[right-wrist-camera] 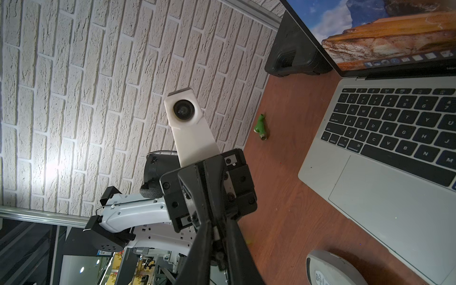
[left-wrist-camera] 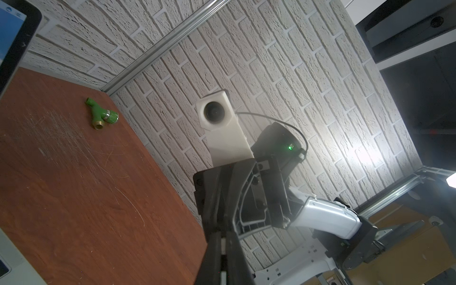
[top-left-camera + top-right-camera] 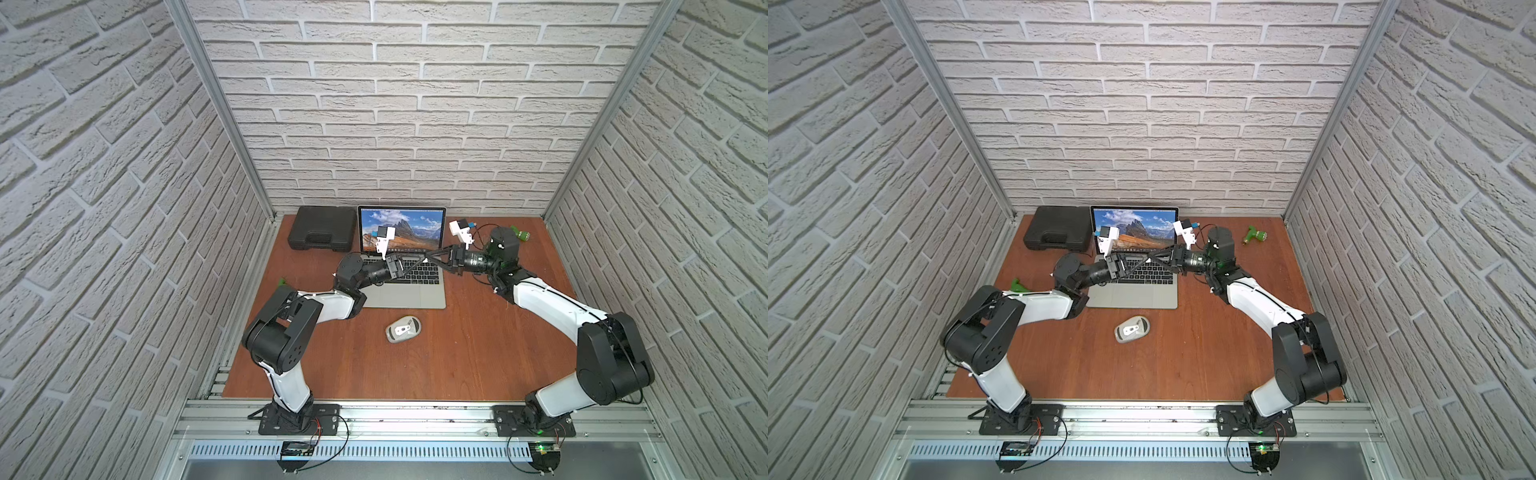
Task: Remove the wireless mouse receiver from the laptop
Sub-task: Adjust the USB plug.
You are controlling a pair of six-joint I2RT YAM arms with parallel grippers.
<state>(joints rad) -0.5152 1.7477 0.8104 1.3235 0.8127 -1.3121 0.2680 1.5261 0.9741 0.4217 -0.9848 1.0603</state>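
Note:
The silver laptop (image 3: pixel 399 293) (image 3: pixel 1129 296) (image 1: pixel 394 209) stands open at the back of the table, showing its mountain wallpaper. Above its keyboard my two grippers meet tip to tip. The wireless mouse receiver (image 1: pixel 218 255) shows as a small black nub with a silver plug between the fingers of my right gripper (image 3: pixel 430 253) (image 3: pixel 1153 256) (image 1: pixel 217 229), which is part open around it. My left gripper (image 3: pixel 424 258) (image 3: pixel 1144 261) (image 2: pixel 222 239) is shut on it, with a pale sliver of the receiver's plug (image 2: pixel 222 246) between its pads. In both top views the receiver is too small to make out.
A light grey mouse (image 3: pixel 403 329) (image 3: pixel 1132 329) (image 1: pixel 330 269) lies in front of the laptop. A black plastic case (image 3: pixel 322 228) (image 3: pixel 1057 228) sits left of the screen. Green pipe fittings lie at the back right (image 3: pixel 1255 236) (image 2: pixel 102 116) and at the left edge (image 3: pixel 284 282) (image 1: pixel 261 127).

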